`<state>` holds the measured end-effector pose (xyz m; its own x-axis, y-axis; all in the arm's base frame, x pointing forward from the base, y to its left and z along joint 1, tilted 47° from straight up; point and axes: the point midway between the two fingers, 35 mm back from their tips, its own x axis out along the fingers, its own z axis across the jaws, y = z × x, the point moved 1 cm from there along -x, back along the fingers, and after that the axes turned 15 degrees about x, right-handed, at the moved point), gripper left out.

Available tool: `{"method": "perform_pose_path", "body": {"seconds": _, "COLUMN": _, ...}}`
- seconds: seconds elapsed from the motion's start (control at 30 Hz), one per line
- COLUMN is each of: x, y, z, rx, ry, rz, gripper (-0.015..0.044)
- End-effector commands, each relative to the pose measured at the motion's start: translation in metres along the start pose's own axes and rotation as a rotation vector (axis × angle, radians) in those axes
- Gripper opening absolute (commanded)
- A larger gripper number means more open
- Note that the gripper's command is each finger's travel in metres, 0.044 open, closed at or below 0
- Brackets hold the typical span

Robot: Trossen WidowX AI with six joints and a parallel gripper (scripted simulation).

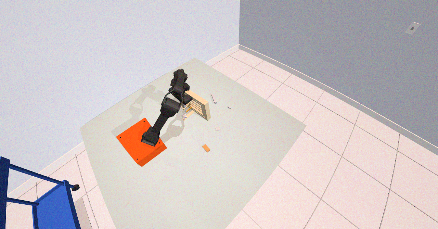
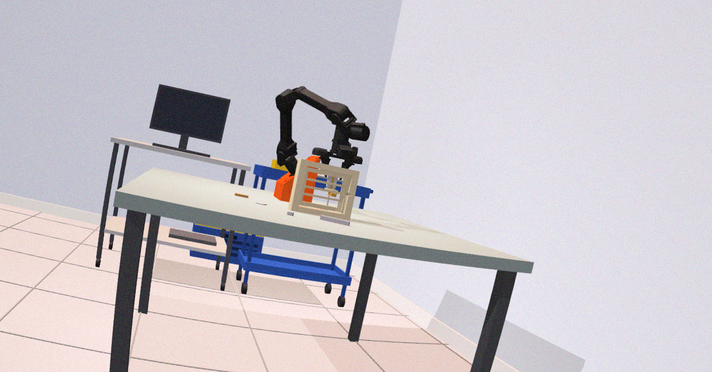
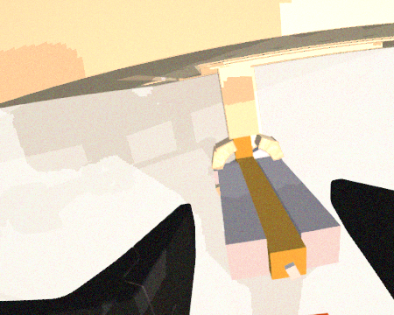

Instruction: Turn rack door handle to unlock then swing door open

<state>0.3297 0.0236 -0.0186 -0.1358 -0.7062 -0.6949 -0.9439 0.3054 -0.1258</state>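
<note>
the hand [image 1: 184,105] [image 2: 333,175] [image 3: 262,202] is a bit more than half open, with nothing gripped. its black fingers point down toward the upright handle [image 1: 189,109] [image 3: 271,197], which lies between them in the wrist view, apart from both. the handle has an orange middle strip with a grey and pink block along each side. two curved cream pieces [image 3: 224,154] sit by its far end, and a cream strip [image 3: 242,105] runs from there toward the frame. i cannot tell whether the handle has been turned.

the cream rack frame [image 1: 200,97] [image 2: 297,186] [image 3: 162,26] stands upright on the desk [image 1: 171,190] [image 2: 423,240], with a barred panel in its opening. the black arm [image 1: 162,120] [image 2: 286,125] bends high and comes down beside the frame. its foot is on an orange base [image 1: 131,138] [image 2: 282,188].

on the far side of the frame from the handle lie a long pale bar [image 1: 213,99] [image 2: 334,219] and a little grey piece [image 1: 229,107] [image 2: 290,213]. a thin pale piece [image 1: 217,128] [image 2: 261,203] and a flat orange block [image 1: 206,148] [image 2: 241,195] lie farther along the desk.

beyond the desk are a blue cart [image 1: 68,196] [image 2: 298,265] and a dark monitor [image 2: 189,113] on a side table [image 2: 223,162].
</note>
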Motion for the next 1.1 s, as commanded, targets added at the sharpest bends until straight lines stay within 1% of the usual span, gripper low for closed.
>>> {"method": "perform_pose_path", "body": {"seconds": 0.0, "x": 0.0089, "y": 0.0019, "z": -0.0010, "rx": -0.009, "ry": 0.007, "rz": 0.001, "gripper": 0.0281}}
{"method": "perform_pose_path", "body": {"seconds": 0.23, "x": 0.0177, "y": 0.0027, "z": -0.0017, "rx": -0.008, "ry": 0.009, "rz": 0.001, "gripper": 0.0281}}
{"method": "perform_pose_path", "body": {"seconds": 0.47, "x": 0.0177, "y": 0.0027, "z": -0.0017, "rx": -0.008, "ry": 0.009, "rz": 0.001, "gripper": 0.0097}}
{"method": "perform_pose_path", "body": {"seconds": 0.9, "x": 0.0177, "y": 0.0027, "z": -0.0017, "rx": -0.008, "ry": 0.009, "rz": 0.001, "gripper": 0.0011}}
{"method": "perform_pose_path", "body": {"seconds": 1.07, "x": 0.0177, "y": 0.0027, "z": -0.0017, "rx": -0.041, "ry": 0.009, "rz": 0.001, "gripper": 0.0009}}
